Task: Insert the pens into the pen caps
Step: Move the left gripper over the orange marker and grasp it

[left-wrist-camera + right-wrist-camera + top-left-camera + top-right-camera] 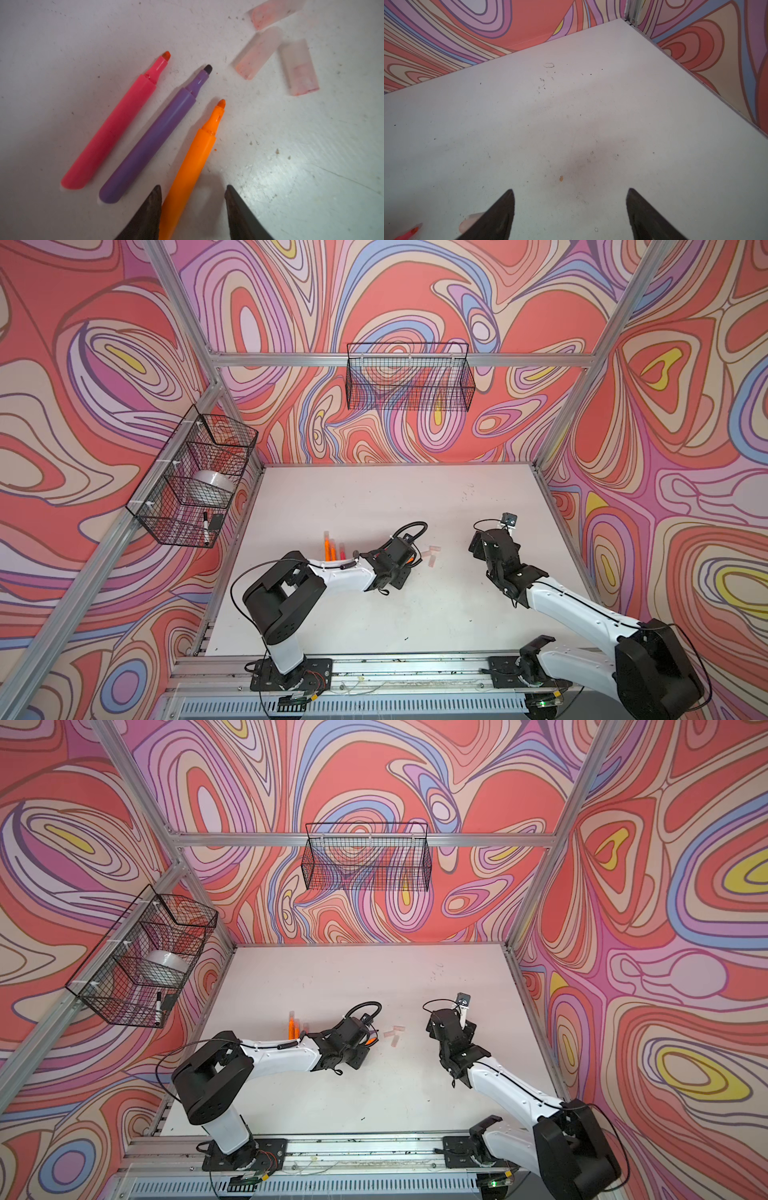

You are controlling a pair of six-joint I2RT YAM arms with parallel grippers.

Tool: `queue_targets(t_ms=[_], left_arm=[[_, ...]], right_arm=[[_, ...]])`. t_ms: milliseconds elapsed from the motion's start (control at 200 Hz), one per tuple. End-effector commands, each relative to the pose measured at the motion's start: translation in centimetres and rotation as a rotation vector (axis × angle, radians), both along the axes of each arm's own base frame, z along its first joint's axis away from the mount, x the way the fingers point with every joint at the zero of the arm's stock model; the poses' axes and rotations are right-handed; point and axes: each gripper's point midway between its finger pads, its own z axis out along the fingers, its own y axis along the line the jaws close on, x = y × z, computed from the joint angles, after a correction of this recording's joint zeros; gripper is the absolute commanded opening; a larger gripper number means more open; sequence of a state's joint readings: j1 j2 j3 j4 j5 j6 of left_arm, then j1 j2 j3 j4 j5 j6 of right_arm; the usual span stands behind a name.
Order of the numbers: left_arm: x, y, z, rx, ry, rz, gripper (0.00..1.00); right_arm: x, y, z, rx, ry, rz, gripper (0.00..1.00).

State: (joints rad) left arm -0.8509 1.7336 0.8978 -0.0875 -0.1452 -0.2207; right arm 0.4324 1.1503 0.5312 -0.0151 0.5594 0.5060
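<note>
Three uncapped pens lie side by side on the white table: a pink pen (112, 133), a purple pen (149, 137) and an orange pen (197, 153). Beyond their tips lie three translucent pen caps (257, 52), also visible in both top views (432, 556) (395, 1033). My left gripper (193, 187) is open and low over the orange pen's rear end. One finger (149, 212) touches the pen and the other stands apart from it. My right gripper (571, 190) is open over bare table, with one cap (470, 223) beside a finger.
More orange pens (329, 549) lie behind the left arm (332, 572). A wire basket (191, 481) with a black-capped marker hangs on the left wall, and another basket (409, 377) hangs on the back wall. The table's far right corner (623, 22) meets the patterned walls.
</note>
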Motion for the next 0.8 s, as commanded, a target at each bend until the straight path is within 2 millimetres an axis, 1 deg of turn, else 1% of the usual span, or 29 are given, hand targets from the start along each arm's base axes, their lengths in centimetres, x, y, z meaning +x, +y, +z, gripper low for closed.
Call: queue_targets(t_ms=[0, 150, 220, 330, 451, 546, 651, 796], left_arm=[[-0.5, 0.2, -0.3, 0.016, 0.037, -0.012, 0.43], [-1.2, 0.4, -0.4, 0.001, 0.06, -0.011, 0.3], [-1.5, 0.6, -0.6, 0.002, 0.066, -0.008, 0.27], [-1.5, 1.0, -1.1, 0.019, 0.068, 0.005, 0.27], [-1.4, 1.2, -1.4, 0.036, 0.072, 0.012, 0.3], [-1.5, 1.3, -1.5, 0.04, 0.078, 0.016, 0.3], [-1.7, 1.3, -1.5, 0.038, 0.084, 0.014, 0.28], [-2.1, 1.2, -2.1, 0.04, 0.113, 0.0, 0.25]], right_arm=[[0.3, 0.0, 0.3, -0.003, -0.001, 0.0, 0.87], [0.4, 0.0, 0.3, -0.004, 0.0, -0.001, 0.87], [0.4, 0.0, 0.3, -0.004, -0.001, -0.002, 0.87], [0.4, 0.0, 0.3, -0.003, -0.001, -0.001, 0.87], [0.3, 0.1, 0.3, -0.005, 0.001, 0.001, 0.87], [0.3, 0.0, 0.3, -0.004, 0.001, 0.0, 0.87], [0.3, 0.0, 0.3, -0.004, -0.001, -0.001, 0.87], [0.3, 0.0, 0.3, -0.002, -0.002, -0.001, 0.87]])
